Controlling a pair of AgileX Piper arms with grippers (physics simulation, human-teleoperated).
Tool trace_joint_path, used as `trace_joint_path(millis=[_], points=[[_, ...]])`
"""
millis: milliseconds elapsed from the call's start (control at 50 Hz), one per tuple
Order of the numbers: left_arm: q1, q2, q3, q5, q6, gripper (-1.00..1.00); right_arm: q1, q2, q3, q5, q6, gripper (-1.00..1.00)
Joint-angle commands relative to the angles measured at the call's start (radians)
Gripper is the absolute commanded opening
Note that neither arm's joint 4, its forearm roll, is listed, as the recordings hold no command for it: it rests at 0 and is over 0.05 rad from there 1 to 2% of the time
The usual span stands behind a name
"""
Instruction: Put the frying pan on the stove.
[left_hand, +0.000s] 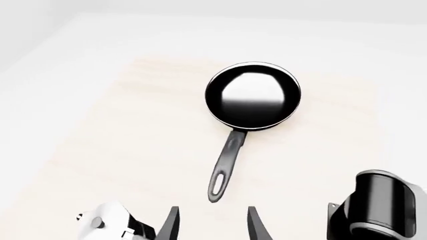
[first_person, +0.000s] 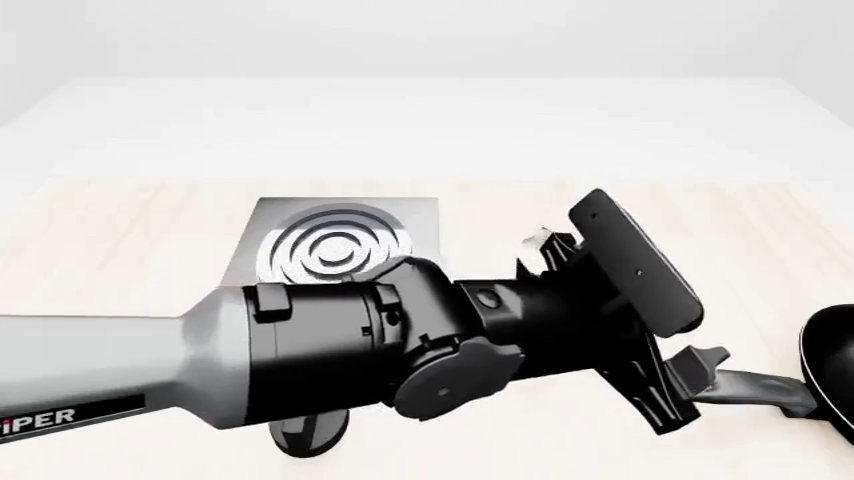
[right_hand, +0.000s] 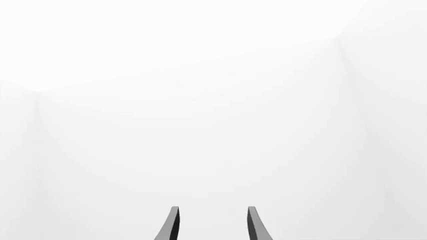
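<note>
The pan (left_hand: 253, 95) is seen lying flat on the worktop (left_hand: 133, 150), well apart from the stove (first_person: 340, 245). In the front view its handle and part of its bowl show at the far right, while the stove sits left of centre, partly hidden behind the left arm (first_person: 400, 350).

The left gripper (left_hand: 212, 225) is held above and just short of the handle (left_hand: 225, 165), jaws parted and empty. The handle's holed end points towards them. The right gripper (right_hand: 212, 225) is seen against blank white only, jaws parted and holding nothing.

The step in hand is judged to be the approach and grasp of the handle. For a sound grasp, the jaws should be brought down astride the handle, squarely across its length, and nearer the bowl than the holed end, so that tipping under the pan's weight is lessened. Closure should be made only once both jaws flank the handle. What looks like a dark cylindrical part of the robot's own arm is beside the approach path and should be cleared.
</note>
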Motion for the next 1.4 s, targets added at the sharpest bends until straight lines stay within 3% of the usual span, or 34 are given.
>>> trace_joint_path(millis=[20,540,1200,1400], points=[[-0.017,0.061,-0.06,0.031,-0.014,1.0,-0.005,0.0,-0.009,0.01,0.003,1.0],[-0.003,0.208,-0.262,0.105,-0.041,1.0,-0.018,0.0,-0.031,0.039,0.0,1.0],[0.018,0.358,-0.455,0.175,-0.046,1.0,-0.024,0.0,-0.052,0.059,0.0,1.0],[0.027,0.442,-0.584,0.246,-0.024,1.0,-0.019,0.0,-0.052,0.064,-0.005,1.0]])
